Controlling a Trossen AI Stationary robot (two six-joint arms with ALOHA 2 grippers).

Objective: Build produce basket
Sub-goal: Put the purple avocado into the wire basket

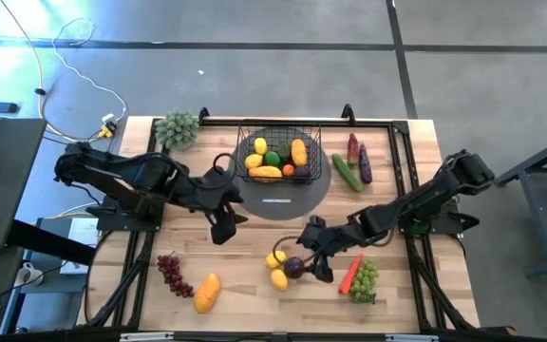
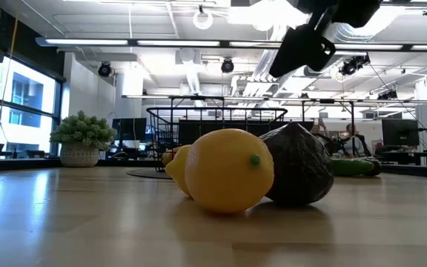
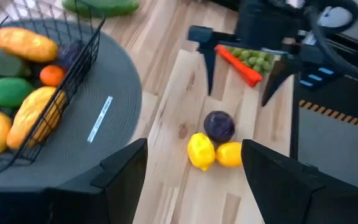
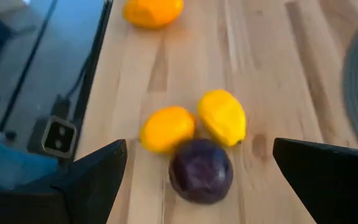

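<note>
On the table (image 1: 141, 275), carrot (image 1: 350, 273) lies slantwise.

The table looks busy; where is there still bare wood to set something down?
Bare wood lies between the red grapes and the lemons, and on the table right of the green grapes. It is crowded around the basket and near the plum, under the open right gripper.

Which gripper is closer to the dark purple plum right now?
Right. The right gripper hangs open just above the plum, beside the two lemons. The left gripper is farther off, open, near the basket.
</note>
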